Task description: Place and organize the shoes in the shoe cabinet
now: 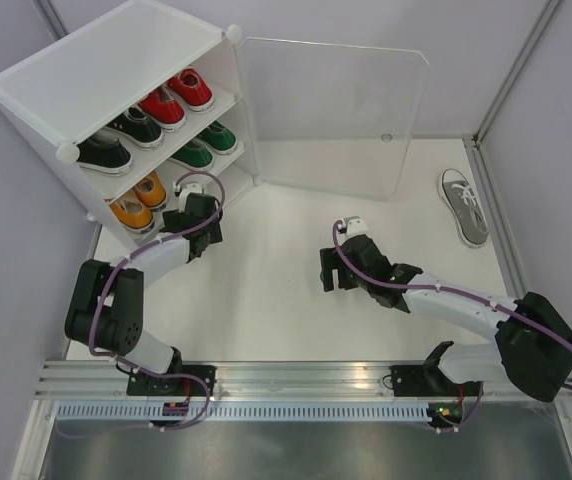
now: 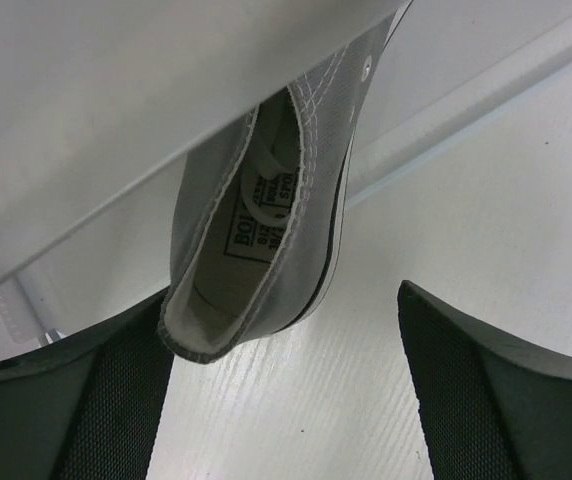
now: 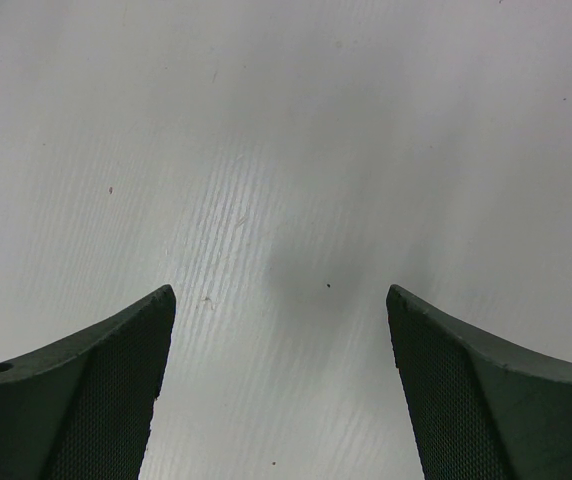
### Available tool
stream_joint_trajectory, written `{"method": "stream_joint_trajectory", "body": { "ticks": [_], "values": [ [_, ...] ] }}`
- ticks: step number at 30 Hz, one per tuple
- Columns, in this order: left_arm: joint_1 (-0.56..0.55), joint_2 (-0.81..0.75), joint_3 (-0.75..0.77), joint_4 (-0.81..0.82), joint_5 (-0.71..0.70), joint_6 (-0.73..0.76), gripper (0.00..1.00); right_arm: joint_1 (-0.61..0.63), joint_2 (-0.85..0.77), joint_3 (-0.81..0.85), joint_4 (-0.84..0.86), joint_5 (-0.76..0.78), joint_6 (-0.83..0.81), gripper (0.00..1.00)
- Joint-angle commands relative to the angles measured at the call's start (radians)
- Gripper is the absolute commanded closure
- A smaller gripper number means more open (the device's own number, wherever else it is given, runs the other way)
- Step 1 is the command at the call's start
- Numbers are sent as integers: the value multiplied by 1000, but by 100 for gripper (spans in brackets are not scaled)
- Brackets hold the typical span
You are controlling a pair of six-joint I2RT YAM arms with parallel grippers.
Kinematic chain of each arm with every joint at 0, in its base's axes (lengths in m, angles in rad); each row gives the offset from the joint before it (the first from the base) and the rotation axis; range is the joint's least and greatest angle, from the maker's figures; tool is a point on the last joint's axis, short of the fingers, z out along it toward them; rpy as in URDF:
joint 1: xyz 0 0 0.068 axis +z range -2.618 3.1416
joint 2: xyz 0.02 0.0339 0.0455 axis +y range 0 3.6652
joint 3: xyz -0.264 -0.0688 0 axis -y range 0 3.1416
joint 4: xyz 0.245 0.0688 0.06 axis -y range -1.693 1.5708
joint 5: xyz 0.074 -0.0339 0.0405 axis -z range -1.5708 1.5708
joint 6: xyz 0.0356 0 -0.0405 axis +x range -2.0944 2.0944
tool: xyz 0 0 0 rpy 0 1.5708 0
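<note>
Left end effector (image 2: 284, 295): jaws apart, grey shoe (image 2: 266, 230) just ahead, unheld
Right end effector (image 3: 281, 290): jaws apart above counter (image 3: 286, 120), empty

- The grey shoe (image 2: 266, 240) runs under a white cabinet panel (image 2: 86, 120) toward 1 o'clock, so its toe is hidden.
- The label (image 2: 258, 215) inside that shoe is too blurry to read.
- In the right wrist view, both fingers (image 3: 86, 400) are cut off at 6 o'clock.
- From above, the left gripper (image 1: 196, 208) hides its own fingertips.
</note>
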Motion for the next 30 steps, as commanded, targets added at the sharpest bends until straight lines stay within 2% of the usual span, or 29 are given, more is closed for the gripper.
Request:
{"method": "stream_joint_trajectory", "body": {
  "ticks": [1,5,8,9,11,12,14,15,18,22,24,25,26,30],
  "values": [
    [58,71,65,64,45,100,12,-1,12,-4,40,-7,-7,10],
    [58,88,78,50,25,97,21,-1,15,-4,45,-7,-7,10],
    [58,84,87,12,37,76,40,-1,16,-4,48,-9,-6,10],
    [58,79,88,2,42,66,52,-1,16,-4,48,-9,-4,10],
    [54,58,93,-27,51,19,63,-1,15,-4,49,-13,-6,10],
    [54,50,90,-42,57,-3,73,-1,12,-5,48,-12,-4,10],
    [48,29,92,-70,60,-91,79,-1,4,-7,49,-13,-6,10],
    [43,21,90,-88,57,-125,87,-1,2,-7,46,-12,-6,11],
    [20,9,93,-125,18,-274,97,-1,-5,-10,46,-10,-6,11],
    [2,25,136,-202,-59,-450,98,-1,-8,-11,43,-9,-6,11],
    [-8,35,164,-261,-143,-585,98,-1,-8,-11,43,-3,-6,11],
    [-9,36,170,-351,-172,-643,98,-1,-8,-11,43,-4,-6,11],
    [-9,35,180,-386,-220,-756,98,-1,-7,-11,43,-1,-7,10],
    [-9,33,191,-424,-280,-826,98,-1,-7,-13,43,2,-7,11]
  ]
}}
